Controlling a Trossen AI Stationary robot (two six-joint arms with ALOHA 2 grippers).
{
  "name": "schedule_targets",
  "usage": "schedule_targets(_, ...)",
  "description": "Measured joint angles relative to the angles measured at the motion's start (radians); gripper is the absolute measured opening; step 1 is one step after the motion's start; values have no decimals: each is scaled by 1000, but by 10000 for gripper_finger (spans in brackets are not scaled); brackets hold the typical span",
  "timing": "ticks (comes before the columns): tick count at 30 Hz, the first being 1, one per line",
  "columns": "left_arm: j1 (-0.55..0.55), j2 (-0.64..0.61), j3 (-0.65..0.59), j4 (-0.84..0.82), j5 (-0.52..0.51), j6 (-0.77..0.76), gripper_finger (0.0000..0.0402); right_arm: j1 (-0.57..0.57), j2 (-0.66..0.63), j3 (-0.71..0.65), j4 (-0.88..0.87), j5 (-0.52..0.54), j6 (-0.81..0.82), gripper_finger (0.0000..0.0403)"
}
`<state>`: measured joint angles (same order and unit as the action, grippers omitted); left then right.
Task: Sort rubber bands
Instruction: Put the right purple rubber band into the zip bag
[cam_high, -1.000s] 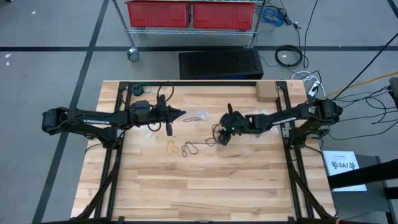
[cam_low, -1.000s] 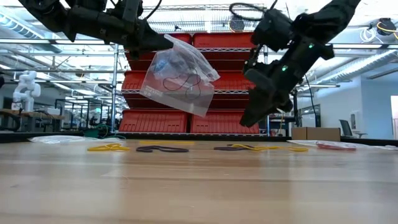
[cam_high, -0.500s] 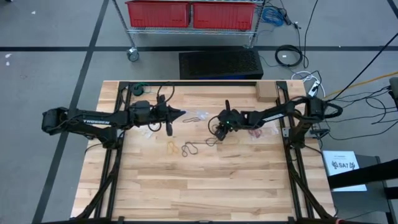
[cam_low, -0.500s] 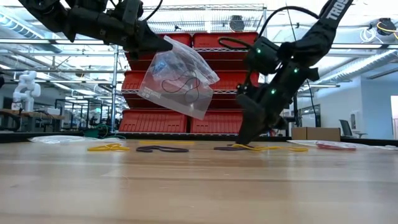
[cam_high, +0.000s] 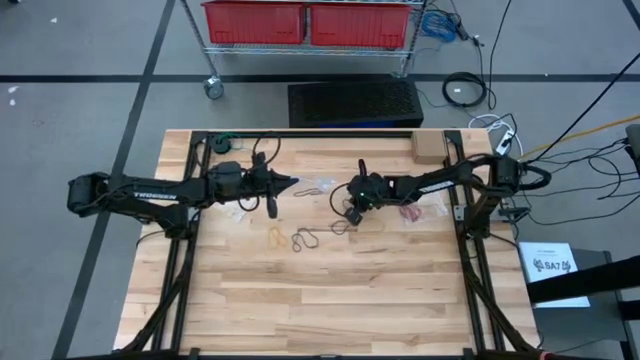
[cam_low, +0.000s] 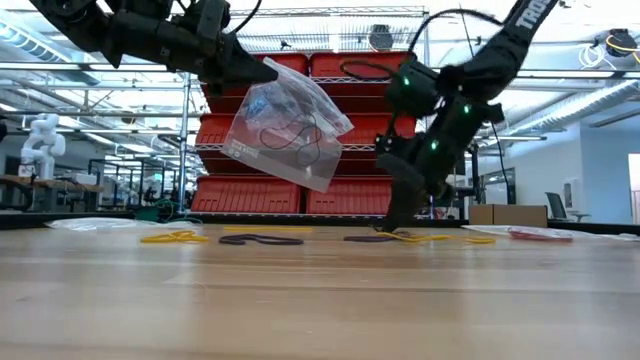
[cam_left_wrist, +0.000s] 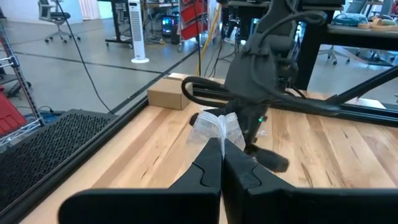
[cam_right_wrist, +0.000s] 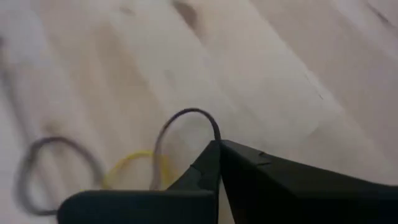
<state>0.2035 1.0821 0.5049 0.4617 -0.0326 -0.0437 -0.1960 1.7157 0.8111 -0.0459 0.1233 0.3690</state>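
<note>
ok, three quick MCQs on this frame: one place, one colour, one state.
1. Where is the clear bag?
A. flat on the table
B. held up by the left gripper
C. in a red bin

2. What colour is the band at the right gripper?
A. red
B. white
C. black

3. How are the right gripper's jaws?
A. shut
B. wide open
C. out of view

Key: 1 B, the low view shows the bag hanging from the left fingers above the table. 2 C, a dark loop runs up to the fingertips in the right wrist view. 3 A, no gap shows between the fingers.

Bare table (cam_high: 330, 300) lies open nearside; the hanging bag (cam_low: 288, 125) is clear of the tabletop.
</note>
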Motion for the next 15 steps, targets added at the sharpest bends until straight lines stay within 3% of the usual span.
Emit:
schedule_targets(5, 0, 0, 0, 0, 0, -1, 0, 33, -66, 125, -107, 2, -69, 0)
schedule_targets(15, 0, 0, 0, 2, 0, -2, 0, 135, -122, 464, -498, 87, -208, 0)
